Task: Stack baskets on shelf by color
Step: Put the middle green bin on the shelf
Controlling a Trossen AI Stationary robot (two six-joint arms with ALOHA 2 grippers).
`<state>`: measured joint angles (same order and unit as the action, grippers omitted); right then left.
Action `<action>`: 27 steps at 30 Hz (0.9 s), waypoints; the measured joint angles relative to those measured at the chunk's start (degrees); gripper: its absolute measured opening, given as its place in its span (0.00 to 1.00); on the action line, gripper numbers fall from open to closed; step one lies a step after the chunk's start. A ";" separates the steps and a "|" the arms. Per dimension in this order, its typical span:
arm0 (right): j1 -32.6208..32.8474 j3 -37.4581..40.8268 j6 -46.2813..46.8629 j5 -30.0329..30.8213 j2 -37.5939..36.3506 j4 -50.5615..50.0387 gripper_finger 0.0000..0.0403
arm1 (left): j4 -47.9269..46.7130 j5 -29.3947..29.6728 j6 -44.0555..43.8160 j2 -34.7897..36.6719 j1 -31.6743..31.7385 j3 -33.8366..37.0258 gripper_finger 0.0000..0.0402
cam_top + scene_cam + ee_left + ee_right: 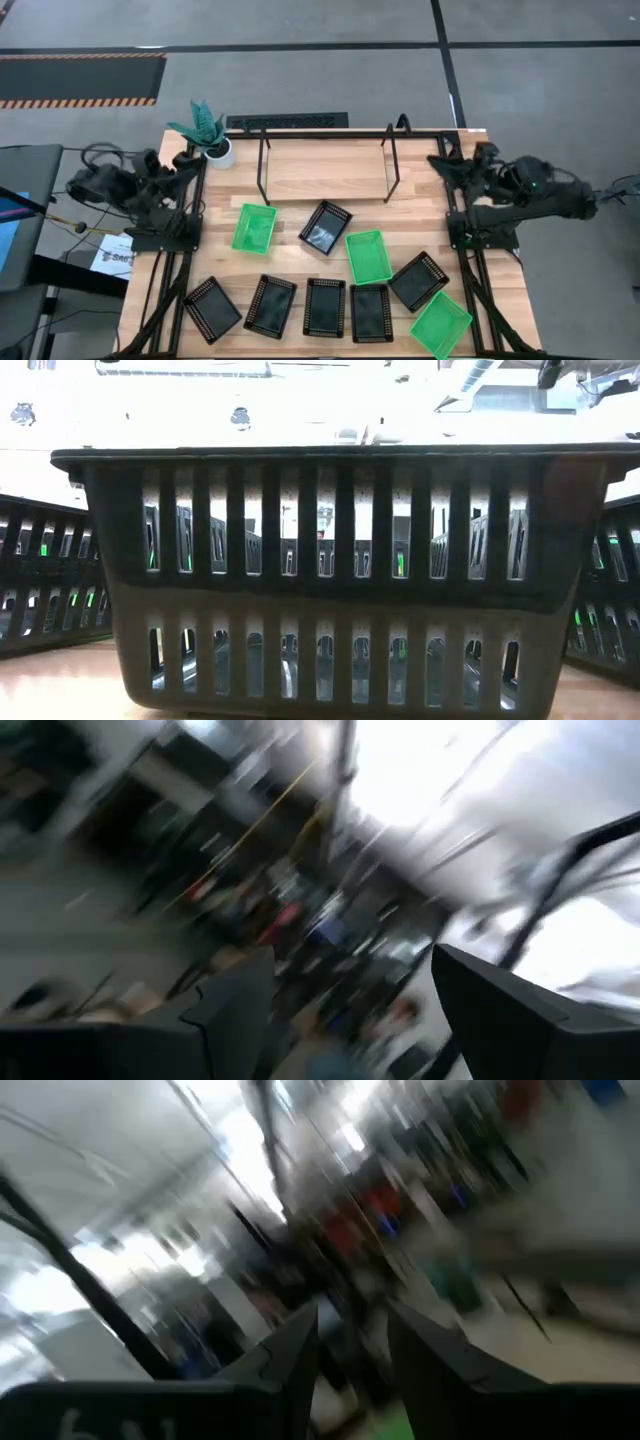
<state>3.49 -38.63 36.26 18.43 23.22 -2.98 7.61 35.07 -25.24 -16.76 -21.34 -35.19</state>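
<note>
At 6 o'clock, table front: nine baskets [323,306], six black, three green [254,227], mesh trays, scattered, unstacked. Shelf [325,172] at 12. Left gripper [340,1010] spread at 9; right gripper [352,1345] narrowly parted at 3. Both well apart from baskets.

Wooden table [290,225] bears scattered baskets [325,305] (green, black).

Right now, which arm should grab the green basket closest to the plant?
Probably left. That green basket lies on the left arm's side, nearer the left pincer; the right pincer waits across the table.
</note>
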 joint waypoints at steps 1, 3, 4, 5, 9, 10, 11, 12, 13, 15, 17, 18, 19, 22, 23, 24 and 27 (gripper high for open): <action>0.00 -3.90 2.53 -0.24 3.04 -6.81 0.37 | -5.79 1.62 -3.29 -2.49 0.00 -3.72 0.65; 0.00 -11.00 7.34 -1.61 8.98 -20.37 0.37 | -19.02 3.20 -10.79 -7.88 0.00 -11.95 0.65; 0.13 -14.00 10.73 -1.85 11.90 -26.21 0.37 | -26.16 3.15 -14.66 -10.33 0.00 -15.99 0.65; 0.40 -16.55 14.14 -1.91 14.81 -30.90 0.36 | -33.27 3.16 -18.39 -12.75 0.00 -19.87 0.65; 3.20 -22.76 22.97 -2.22 24.91 -43.64 0.34 | -60.32 2.10 -32.55 -21.40 0.00 -32.02 0.65; 4.09 -23.27 24.86 -2.49 27.74 -44.77 0.34 | -66.03 1.60 -35.56 -23.15 0.01 -34.02 0.65; 4.87 -23.54 27.18 -2.70 30.53 -45.53 0.33 | -70.96 1.00 -38.58 -24.57 0.00 -35.54 0.65; 5.56 -23.54 29.99 -2.85 33.20 -46.61 0.33 | -75.09 0.31 -41.47 -25.82 0.00 -36.63 0.65; 6.33 -23.46 32.97 -3.33 35.94 -47.79 0.33 | -78.68 -0.35 -44.25 -26.78 0.00 -37.18 0.65; 7.92 -23.43 38.32 -4.06 41.40 -49.16 0.33 | -84.43 -1.10 -50.16 -27.72 0.00 -37.11 0.65; 9.17 -23.45 42.69 -5.26 46.25 -51.31 0.34 | -89.07 -1.61 -55.34 -28.17 0.00 -36.44 0.65; 9.73 -23.45 44.43 -5.99 48.60 -52.55 0.35 | -90.67 -1.69 -57.01 -28.34 0.00 -35.89 0.65; 10.30 -23.45 45.71 -6.46 50.83 -53.18 0.36 | -91.76 -1.60 -58.63 -28.32 0.00 -35.23 0.65; 12.06 -23.45 49.02 -6.81 56.12 -54.31 0.39 | -92.62 -0.76 -63.31 -27.73 0.02 -32.46 0.65; 12.51 -23.45 49.58 -6.83 57.40 -54.28 0.41 | -92.60 -0.67 -63.86 -27.49 0.02 -31.57 0.65; 12.86 -23.45 50.15 -6.88 58.38 -54.26 0.42 | -92.60 -0.70 -63.88 -27.42 0.02 -30.68 0.65; 13.18 -23.45 51.39 -7.23 59.66 -53.81 0.49 | -92.68 -1.53 -64.06 -27.00 0.22 -27.70 0.65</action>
<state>16.67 -62.08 87.66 11.20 82.87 -56.78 -85.06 33.53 -89.30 -43.76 -21.12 -62.89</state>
